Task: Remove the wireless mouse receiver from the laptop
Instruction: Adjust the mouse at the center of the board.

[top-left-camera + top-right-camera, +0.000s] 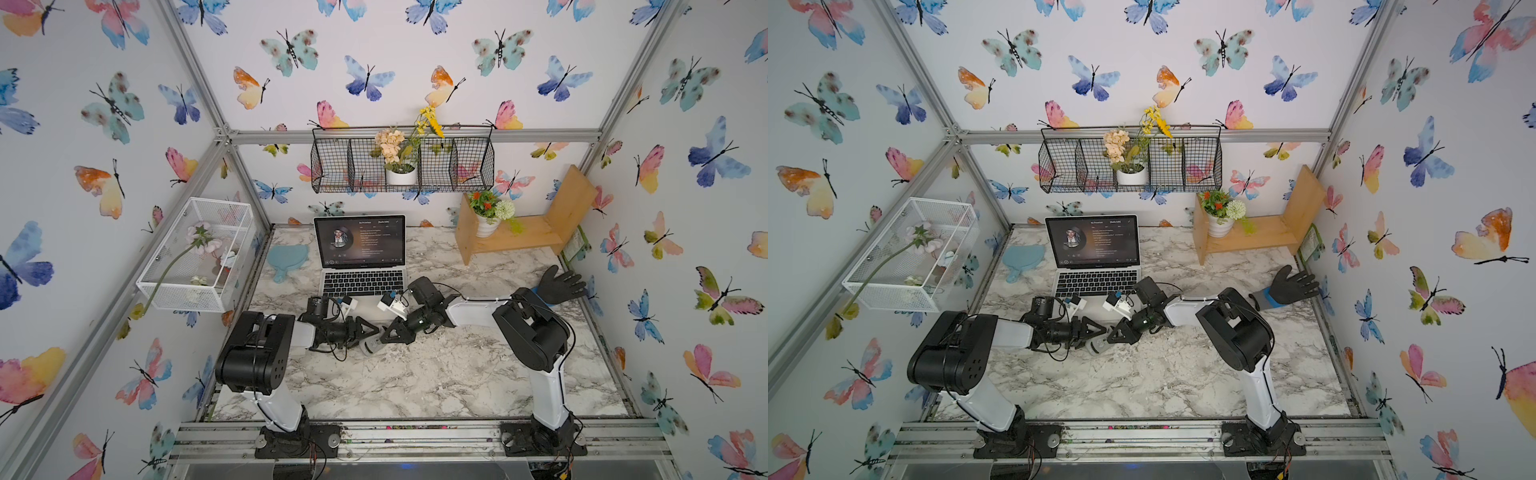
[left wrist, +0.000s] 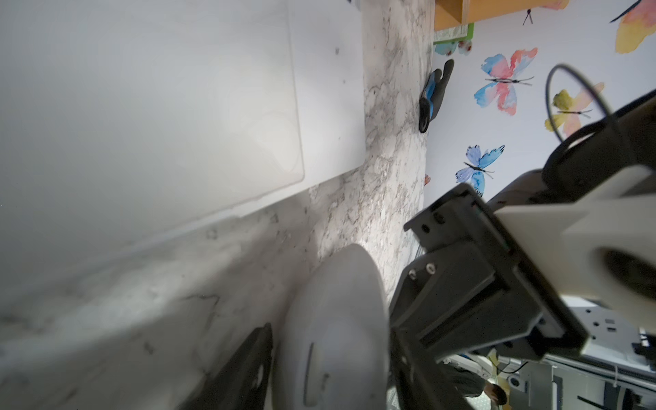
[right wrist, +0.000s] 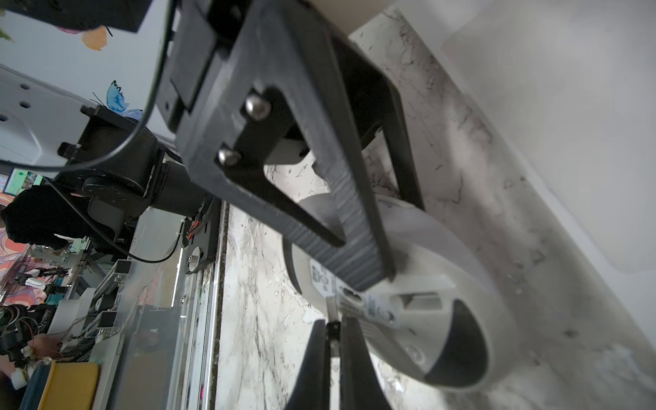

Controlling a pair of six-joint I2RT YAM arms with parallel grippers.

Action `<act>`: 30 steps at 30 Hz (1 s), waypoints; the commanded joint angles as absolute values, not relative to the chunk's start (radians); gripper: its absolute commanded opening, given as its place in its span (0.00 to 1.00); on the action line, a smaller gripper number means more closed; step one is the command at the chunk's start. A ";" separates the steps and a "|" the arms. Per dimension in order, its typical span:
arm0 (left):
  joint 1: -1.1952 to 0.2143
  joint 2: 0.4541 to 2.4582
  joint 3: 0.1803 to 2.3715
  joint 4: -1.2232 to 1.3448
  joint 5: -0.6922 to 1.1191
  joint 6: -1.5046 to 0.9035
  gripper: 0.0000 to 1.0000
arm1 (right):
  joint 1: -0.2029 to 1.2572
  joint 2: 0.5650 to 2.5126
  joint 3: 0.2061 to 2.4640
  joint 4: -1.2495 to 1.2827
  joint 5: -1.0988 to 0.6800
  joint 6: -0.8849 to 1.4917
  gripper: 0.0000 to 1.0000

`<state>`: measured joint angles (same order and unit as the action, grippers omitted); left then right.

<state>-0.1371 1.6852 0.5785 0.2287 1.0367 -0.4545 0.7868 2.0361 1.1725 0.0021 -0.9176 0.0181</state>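
The silver laptop stands open at the back of the marble table; its palm rest fills the left wrist view. Just in front of it, my left gripper is shut on the grey oval mouse, holding it tipped so its underside faces the right arm. My right gripper is shut on the wireless mouse receiver, a tiny dark stub whose silver plug points at the mouse's underside. The receiver is clear of the laptop.
A black glove lies at the right edge. A wooden shelf with a flower pot stands at the back right. A blue flat piece lies left of the laptop. A white wire basket juts from the left wall.
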 commanded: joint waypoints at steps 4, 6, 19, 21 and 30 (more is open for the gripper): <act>-0.115 1.655 0.609 0.125 1.012 -0.389 0.66 | 0.784 1.982 1.171 -0.044 -0.999 0.000 0.02; -0.106 1.664 0.600 0.121 1.010 -0.387 0.68 | 0.784 1.982 1.179 -0.044 -1.003 0.002 0.02; -0.072 1.586 0.499 0.166 0.954 -0.418 0.75 | 0.782 2.002 1.287 -0.152 -1.034 -0.052 0.02; -0.067 1.567 0.482 0.191 0.962 -0.428 0.77 | 0.782 1.998 1.286 -0.155 -1.028 -0.048 0.02; -0.069 1.592 0.459 0.228 0.986 -0.444 0.74 | 0.762 1.934 1.202 -0.050 -1.038 0.036 0.02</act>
